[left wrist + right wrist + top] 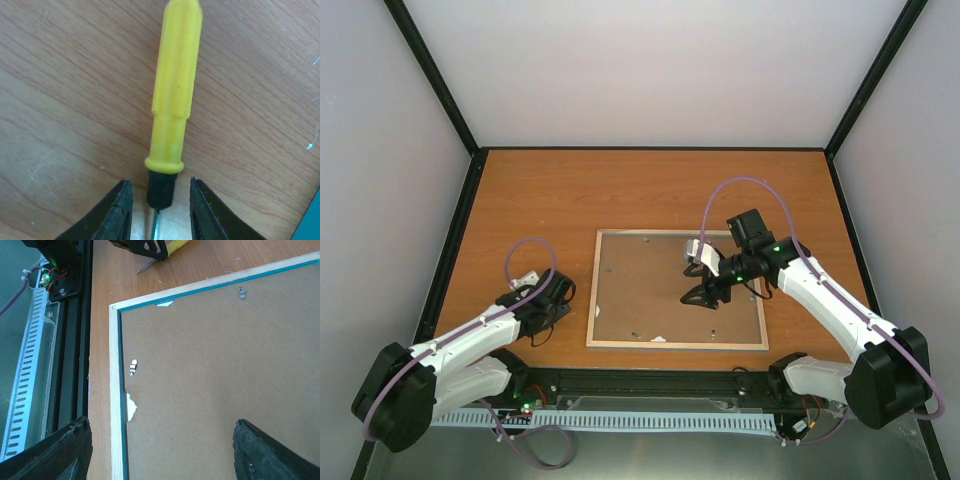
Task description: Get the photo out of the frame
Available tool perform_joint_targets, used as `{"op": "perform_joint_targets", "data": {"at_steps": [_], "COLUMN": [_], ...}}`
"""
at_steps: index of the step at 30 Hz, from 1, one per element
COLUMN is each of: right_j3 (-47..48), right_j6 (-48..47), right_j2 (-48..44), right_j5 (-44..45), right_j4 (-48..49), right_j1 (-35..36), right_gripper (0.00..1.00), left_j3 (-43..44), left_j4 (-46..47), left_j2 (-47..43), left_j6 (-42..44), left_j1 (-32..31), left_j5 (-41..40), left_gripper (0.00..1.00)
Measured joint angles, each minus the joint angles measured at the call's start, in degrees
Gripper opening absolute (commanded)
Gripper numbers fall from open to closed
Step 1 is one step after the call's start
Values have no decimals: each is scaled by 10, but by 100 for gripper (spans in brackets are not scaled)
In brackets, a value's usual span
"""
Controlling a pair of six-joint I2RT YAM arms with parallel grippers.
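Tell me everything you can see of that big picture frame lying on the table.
The frame lies flat, back side up, on the wooden table, towards its near edge. Its rim is thin pale wood with a teal line just inside. A brown backing board fills it, held by small metal tabs, with white chips along the board's edge. The right claw hangs open over it, not touching it.

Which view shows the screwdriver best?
Left wrist: the screwdriver lies large on the table, yellow handle and black collar clear, between the open left gripper fingers. Right wrist catches only a yellow sliver and the metal tip at its top edge. In top external it cannot be made out by the left gripper.
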Motion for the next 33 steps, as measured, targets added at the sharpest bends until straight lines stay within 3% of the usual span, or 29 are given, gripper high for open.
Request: {"op": "perform_joint_targets", "data": {"at_steps": [11, 20, 27, 33], "right_j3": [0, 0, 0, 9], "right_j6": [0, -1, 7, 52], "right_j2": [2, 2, 2, -7], "right_j5": [0, 0, 8, 49], "right_j4": [-3, -3, -2, 15], "right_j1": [0, 0, 0, -32], "right_gripper": [75, 75, 74, 74], "left_j3": [0, 13, 93, 165], "left_j4": [-5, -23, 17, 77], "left_j2": [-1, -33, -45, -37], "left_j6": [-4, 8, 157, 319], "left_j1": [1, 1, -22, -151], "left_j5": [-5, -14, 16, 84], "left_gripper": [34, 44, 46, 45]}}
